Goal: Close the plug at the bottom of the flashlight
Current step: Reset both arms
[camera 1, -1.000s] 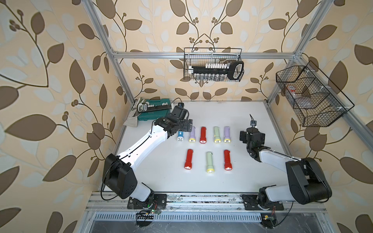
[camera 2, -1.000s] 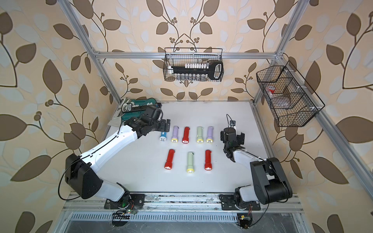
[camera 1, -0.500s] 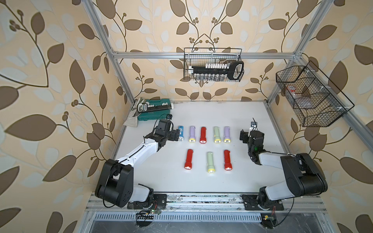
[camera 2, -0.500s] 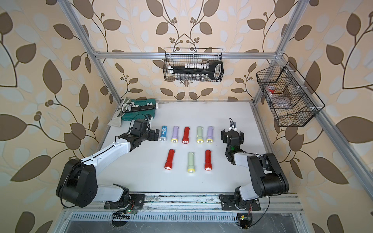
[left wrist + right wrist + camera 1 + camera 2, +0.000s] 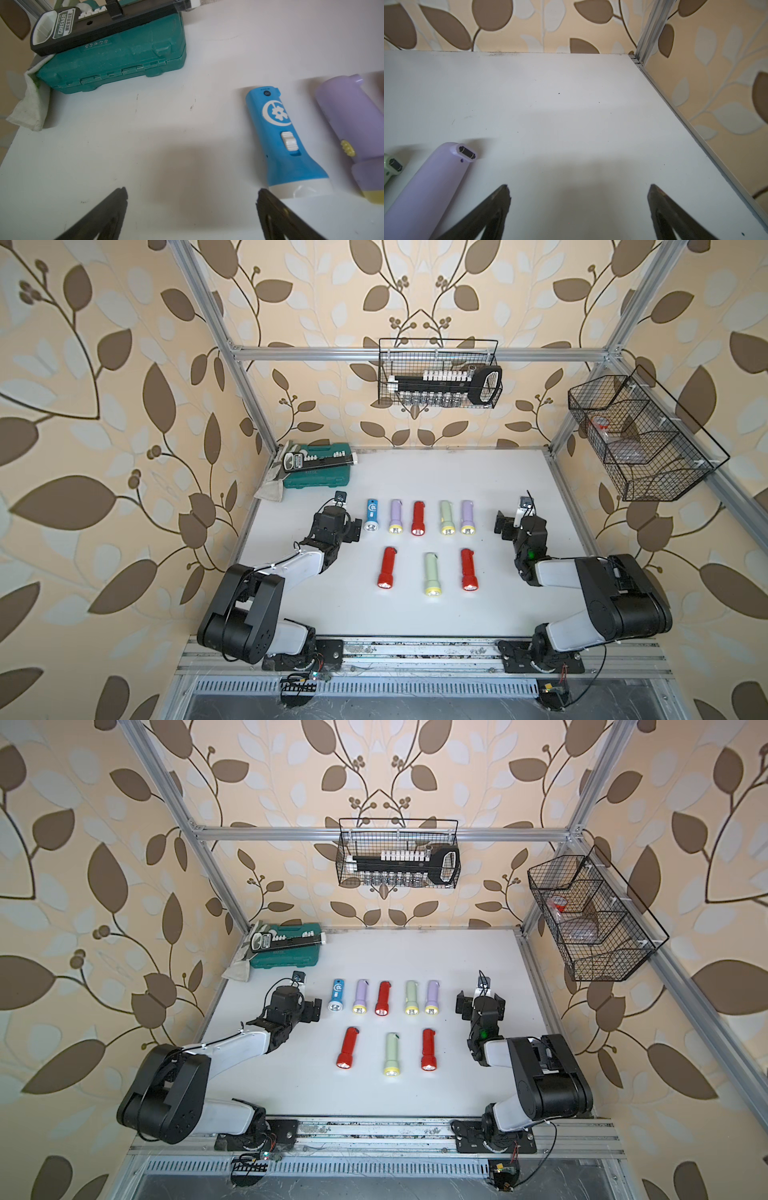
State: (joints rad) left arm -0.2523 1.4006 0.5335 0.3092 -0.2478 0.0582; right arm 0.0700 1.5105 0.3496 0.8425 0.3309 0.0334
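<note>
Several flashlights lie in two rows on the white table (image 5: 415, 472). The blue flashlight (image 5: 372, 515) (image 5: 337, 995) (image 5: 284, 141) is at the left end of the far row, lens toward the front, its bottom end flat. My left gripper (image 5: 352, 530) (image 5: 312, 1009) (image 5: 192, 193) is moving low just left of it, open and empty. My right gripper (image 5: 503, 526) (image 5: 464, 1006) (image 5: 578, 189) sits open and empty right of the row's last purple flashlight (image 5: 467, 517) (image 5: 431, 187), whose bottom plug (image 5: 467, 154) shows as a dark slot in a lavender cap.
A green tool case (image 5: 320, 472) (image 5: 112, 60) with a black socket rack on it and a white cloth (image 5: 31, 108) sit at the back left. Wire baskets (image 5: 438, 379) hang on the back and right walls. The frame rail (image 5: 695, 128) borders the table's right side.
My left arm has drawn back from over the blue flashlight, toward the front left, and dropped low beside it. The right gripper has only turned in place. Both grippers stay open.
</note>
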